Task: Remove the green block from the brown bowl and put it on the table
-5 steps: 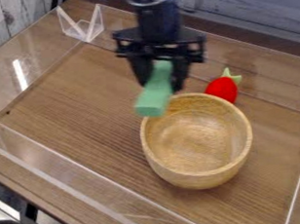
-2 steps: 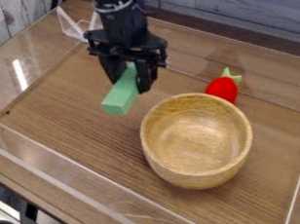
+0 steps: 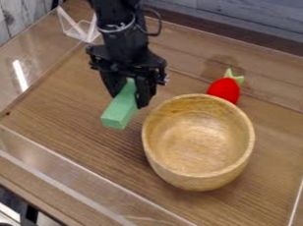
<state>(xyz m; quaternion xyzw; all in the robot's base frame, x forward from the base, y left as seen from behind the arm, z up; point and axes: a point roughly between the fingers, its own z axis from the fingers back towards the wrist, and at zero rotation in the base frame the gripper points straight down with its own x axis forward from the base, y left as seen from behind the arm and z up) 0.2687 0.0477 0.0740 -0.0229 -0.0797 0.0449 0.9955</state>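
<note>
A black robot arm [image 3: 117, 19] reaches straight down over a wood-grain tabletop [image 3: 64, 142], its fingers [image 3: 128, 82] clamped on the upper end of a light green block [image 3: 119, 110] that hangs tilted just left of a round wooden bowl [image 3: 199, 141]. The block's lower end is at or just above the tabletop; contact cannot be made out. The bowl sits with nothing inside, a small red strawberry toy [image 3: 226, 85] lies just behind its far rim, and clear acrylic walls [image 3: 32, 65] edge the surface.
</note>
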